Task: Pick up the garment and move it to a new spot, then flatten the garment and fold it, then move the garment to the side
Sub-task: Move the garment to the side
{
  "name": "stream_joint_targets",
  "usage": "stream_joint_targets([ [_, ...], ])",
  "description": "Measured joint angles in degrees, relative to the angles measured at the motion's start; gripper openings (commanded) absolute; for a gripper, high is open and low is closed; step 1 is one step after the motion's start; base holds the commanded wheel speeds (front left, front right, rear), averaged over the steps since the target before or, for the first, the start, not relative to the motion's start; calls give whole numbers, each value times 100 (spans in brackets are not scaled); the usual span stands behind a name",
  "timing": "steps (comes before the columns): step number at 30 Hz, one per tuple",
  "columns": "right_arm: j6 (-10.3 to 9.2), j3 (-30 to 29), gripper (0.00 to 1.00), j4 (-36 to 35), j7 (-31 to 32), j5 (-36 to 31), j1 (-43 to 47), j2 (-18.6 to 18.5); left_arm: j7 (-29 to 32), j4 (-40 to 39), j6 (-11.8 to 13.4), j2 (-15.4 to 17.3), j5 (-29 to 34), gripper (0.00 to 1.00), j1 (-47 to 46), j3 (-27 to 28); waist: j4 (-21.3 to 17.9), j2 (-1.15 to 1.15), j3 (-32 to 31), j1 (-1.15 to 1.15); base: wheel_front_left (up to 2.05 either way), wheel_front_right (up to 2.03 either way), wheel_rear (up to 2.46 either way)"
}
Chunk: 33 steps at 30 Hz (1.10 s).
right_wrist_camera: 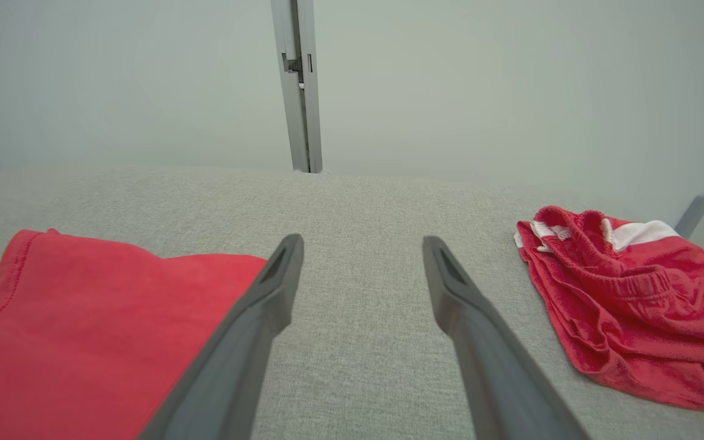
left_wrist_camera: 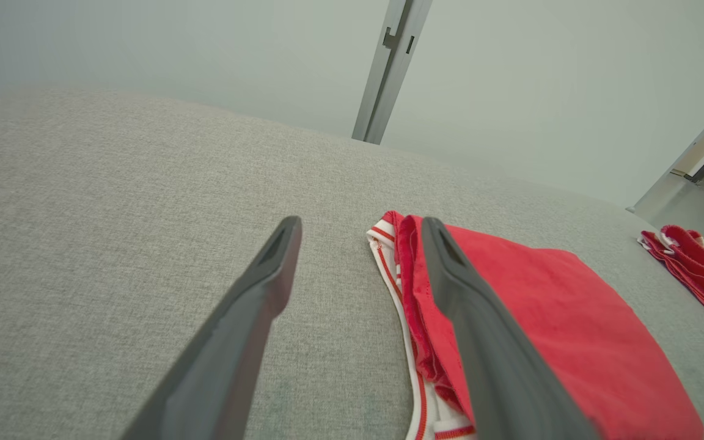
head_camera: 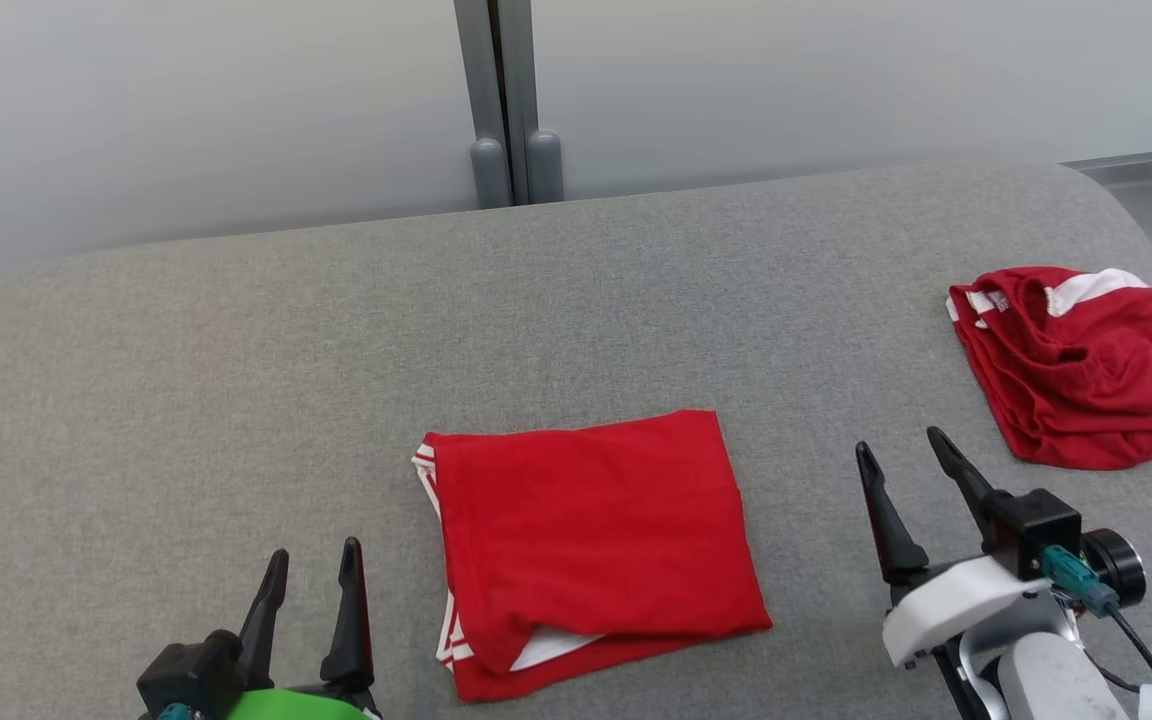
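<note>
A red garment [head_camera: 591, 545] with white trim lies folded into a flat rectangle near the front middle of the grey padded table [head_camera: 236, 380]. My left gripper [head_camera: 314, 565] stands open just left of it, fingers pointing away from me, nothing between them. In the left wrist view the folded garment [left_wrist_camera: 547, 318] lies to the right of my left gripper [left_wrist_camera: 361, 229]. My right gripper [head_camera: 901, 450] is open and empty to the garment's right. In the right wrist view the folded garment [right_wrist_camera: 83, 330] shows at the lower left of my right gripper [right_wrist_camera: 362, 247].
A second red garment [head_camera: 1076, 365] with a white band lies crumpled at the table's right end; this crumpled garment [right_wrist_camera: 633, 299] sits right of the right fingers. A grey post [head_camera: 506, 100] rises behind the table against a pale wall.
</note>
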Motion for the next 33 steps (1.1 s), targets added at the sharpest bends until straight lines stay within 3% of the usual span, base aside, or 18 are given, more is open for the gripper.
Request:
stream_joint_targets([
  [11, 0, 385, 100, 358, 1413, -16, -1096, 0, 0, 37, -21, -7, 42, 100, -207, -135, 210, 0, 151, 0, 0, 0, 0],
  [20, 1, 673, 100, 921, 2590, 286, -1209, 1, 0, 55, -24, -8, 24, 100, -315, -134, 563, 0, 334, 0, 0, 0, 0],
  [30, 0, 898, 100, 1478, 3045, 693, -1340, 2, 0, 55, -23, -8, -5, 100, -341, -171, 793, 0, 524, 0, 0, 0, 0],
  [31, 0, 928, 56, 1513, 3045, 716, -1363, 0, 0, 53, -23, -8, -5, 100, -342, -172, 797, 0, 538, 0, 0, 0, 0],
  [33, 1, 1015, 21, 1581, 3008, 775, -1445, -2, 0, 53, -23, -8, -5, 100, -348, -169, 796, 0, 570, 0, 0, 0, 0],
])
